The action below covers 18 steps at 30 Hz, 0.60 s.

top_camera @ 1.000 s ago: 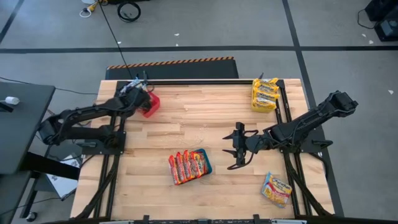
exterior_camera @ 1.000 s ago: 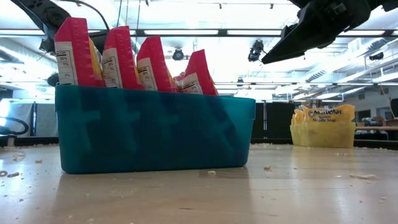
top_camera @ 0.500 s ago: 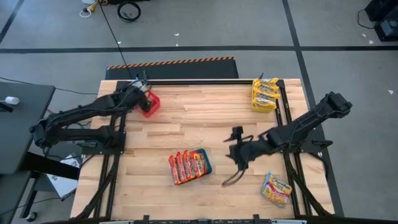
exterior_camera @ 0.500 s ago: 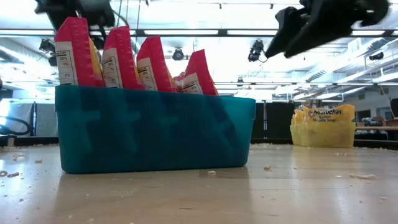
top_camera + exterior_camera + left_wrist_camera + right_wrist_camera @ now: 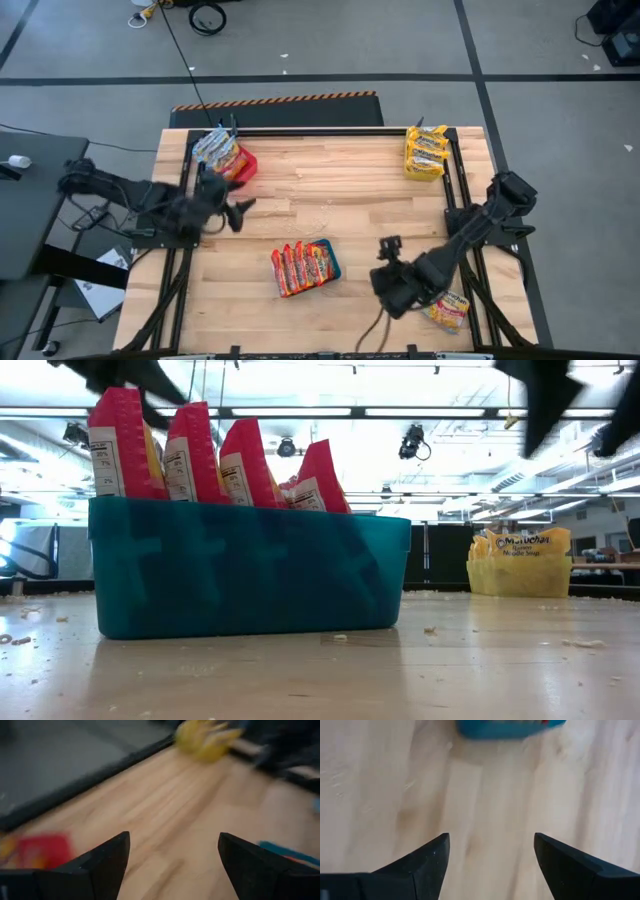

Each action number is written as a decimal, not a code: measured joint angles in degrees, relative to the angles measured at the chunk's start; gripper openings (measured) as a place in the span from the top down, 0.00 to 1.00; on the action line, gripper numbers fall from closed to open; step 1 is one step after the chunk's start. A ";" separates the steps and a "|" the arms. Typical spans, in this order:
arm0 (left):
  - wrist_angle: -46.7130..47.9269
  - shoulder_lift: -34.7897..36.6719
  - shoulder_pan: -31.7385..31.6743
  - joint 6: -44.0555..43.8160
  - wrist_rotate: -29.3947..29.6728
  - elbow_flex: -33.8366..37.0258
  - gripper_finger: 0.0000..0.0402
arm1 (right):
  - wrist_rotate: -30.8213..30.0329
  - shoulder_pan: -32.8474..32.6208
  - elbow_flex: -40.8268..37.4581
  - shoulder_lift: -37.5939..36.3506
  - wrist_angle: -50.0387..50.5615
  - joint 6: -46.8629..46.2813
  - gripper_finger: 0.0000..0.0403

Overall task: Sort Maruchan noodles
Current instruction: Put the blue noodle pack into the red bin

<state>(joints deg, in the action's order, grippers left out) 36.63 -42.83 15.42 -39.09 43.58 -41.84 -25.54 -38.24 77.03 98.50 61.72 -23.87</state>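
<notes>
High view, going left to right: the left gripper (image 5: 236, 212) hangs over the table's (image 5: 300, 190) left side with its fingers apart and nothing between them, nearer than the red bin (image 5: 240, 166) at the far left corner. That bin holds blue-trimmed packets (image 5: 216, 148) that stick out past its far edge. Near the middle of the table, toward the near edge, sits the teal tray (image 5: 327, 261) with red-orange packets (image 5: 296, 268) standing upright in a row; the low view shows them (image 5: 180, 452) rising above the tray's wall (image 5: 250, 570). Just right of the tray the right gripper (image 5: 390, 290) hovers low near the near edge, fingers spread and holding nothing; its wrist view looks down on bare wood with the tray's edge (image 5: 512, 729) beyond the fingertips (image 5: 437, 851). Close beside that gripper, further right, a loose packet (image 5: 447, 306) lies flat on the table by the near right corner. At the far right corner stands the yellow bin (image 5: 424, 168), filled with yellow-orange packets (image 5: 427, 148); the low view shows it (image 5: 520, 575) well behind the tray.
</notes>
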 joint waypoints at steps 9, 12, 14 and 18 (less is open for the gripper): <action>-30.42 -5.31 14.22 25.05 14.65 3.28 0.24 | 9.71 -6.29 -5.17 -3.87 3.98 -17.36 0.29; -38.30 -7.08 14.27 29.84 9.23 3.26 0.24 | 20.30 -6.16 -5.29 -4.04 7.48 -17.53 0.29; -40.09 -7.48 14.42 31.09 3.04 2.91 0.24 | 28.52 -6.23 -5.35 -4.04 8.81 -19.31 0.29; -39.98 -6.84 15.73 27.67 -0.18 1.29 0.24 | 37.78 -10.60 -5.35 -4.04 7.33 -26.97 0.29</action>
<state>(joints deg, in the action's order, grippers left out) -3.35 -49.68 31.15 -11.43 43.40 -40.55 12.24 -48.84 71.68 94.45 69.06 -50.84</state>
